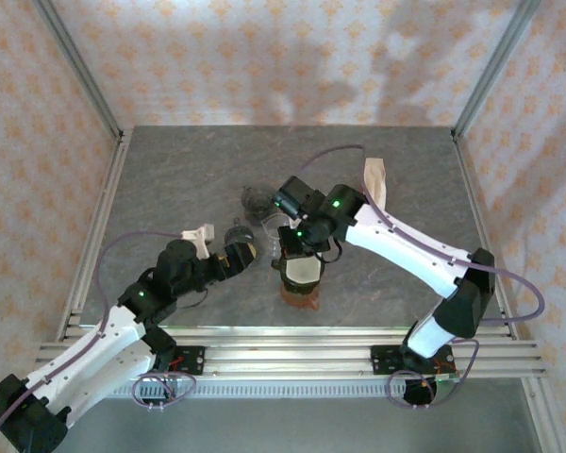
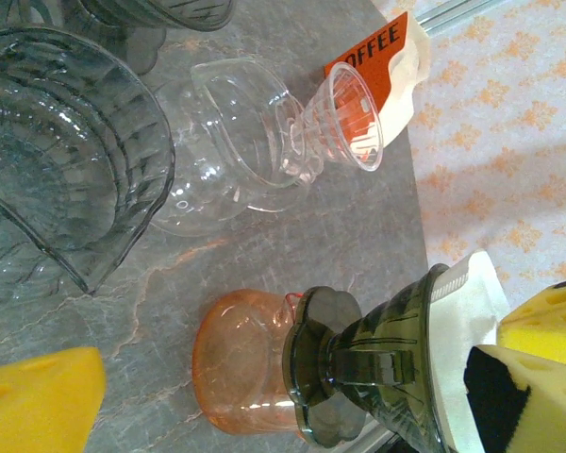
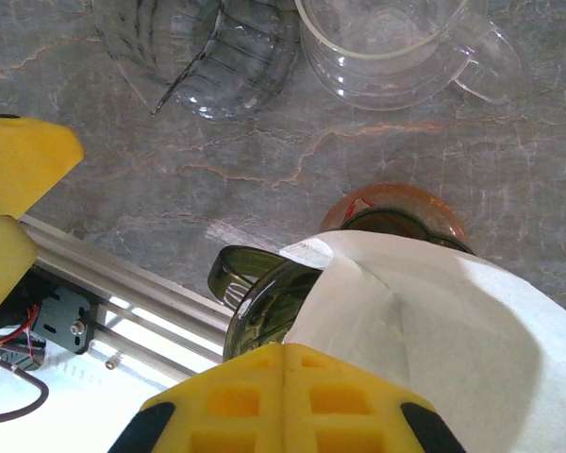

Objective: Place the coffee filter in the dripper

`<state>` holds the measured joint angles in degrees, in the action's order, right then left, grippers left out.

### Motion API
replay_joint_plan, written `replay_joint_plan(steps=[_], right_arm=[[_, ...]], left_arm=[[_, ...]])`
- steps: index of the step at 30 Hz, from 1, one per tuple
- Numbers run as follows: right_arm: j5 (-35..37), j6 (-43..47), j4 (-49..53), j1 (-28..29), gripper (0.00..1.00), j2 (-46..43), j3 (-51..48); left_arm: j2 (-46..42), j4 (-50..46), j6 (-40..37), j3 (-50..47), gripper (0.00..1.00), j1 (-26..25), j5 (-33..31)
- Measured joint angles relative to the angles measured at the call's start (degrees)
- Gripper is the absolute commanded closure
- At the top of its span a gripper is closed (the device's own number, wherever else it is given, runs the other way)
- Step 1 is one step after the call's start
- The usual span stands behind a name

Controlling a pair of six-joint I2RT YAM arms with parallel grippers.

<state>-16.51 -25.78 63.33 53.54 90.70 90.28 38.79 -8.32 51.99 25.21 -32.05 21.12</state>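
Over on the left, the left gripper [image 1: 238, 253] hangs low above the table [image 1: 170, 179] with its jaws spread and nothing between them. In its wrist camera, one yellow finger [image 2: 38, 396] sits far out at the corner of the frame. Just beyond it, towards the back, stands a clear glass server [image 2: 236, 142]. In the middle, the dark dripper [image 2: 387, 359] is perched on an orange glass server [image 2: 241, 363], close to the table's near edge. The coffee filter [image 3: 434, 321] is a white paper cone lying across the dripper's mouth. It looks partly inside, with one edge standing proud. The right gripper [image 3: 283, 377] has that edge pinched, its foam pads pressed together on the paper. I'd judge the filter nearly weightless and limp. It looks easy to crease or tear, and unlikely to slip against the foam. The top rim is the sensible place to hold it, since that leaves the pointed end free to settle down into the cone. The stacked glass underneath looks top-heavy and breakable, so a hard downward push could tip it. Far right, at the back, lies a pack of filters [image 1: 375, 184].
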Motion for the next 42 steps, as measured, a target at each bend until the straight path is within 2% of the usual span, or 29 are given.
replay_joint_plan(steps=[5,10,13,18,25,29,42], right_arm=[[0.07,-0.39,-1.29,0.44,0.66,-0.04,-1.36],[1.16,-0.94,-3.63,0.55,0.55,-3.32,-3.61],[2.62,-1.22,-4.94,0.55,0.54,-7.93,-5.27],[7.06,-1.27,-7.13,0.55,0.53,-16.81,-10.05],[12.11,-1.22,-8.59,0.55,0.49,-19.71,-16.24],[13.62,-1.03,-8.83,0.55,0.49,-19.71,-17.88],[15.23,0.55,-9.38,0.55,0.59,-15.76,-17.88]], left_arm=[[1.57,0.55,0.00,1.25,0.06,-1.64,0.74],[3.54,0.50,-1.14,3.63,0.20,-5.07,0.39],[5.46,0.33,-2.10,6.38,0.25,-7.06,-0.59],[9.55,-0.85,-5.35,11.61,0.38,-12.33,-4.02],[17.77,-7.52,-12.04,20.20,0.38,-20.39,-11.15],[19.17,-10.05,-13.92,20.79,0.40,-20.83,-13.49],[19.87,-12.57,-15.06,20.79,0.42,-20.83,-16.11]])
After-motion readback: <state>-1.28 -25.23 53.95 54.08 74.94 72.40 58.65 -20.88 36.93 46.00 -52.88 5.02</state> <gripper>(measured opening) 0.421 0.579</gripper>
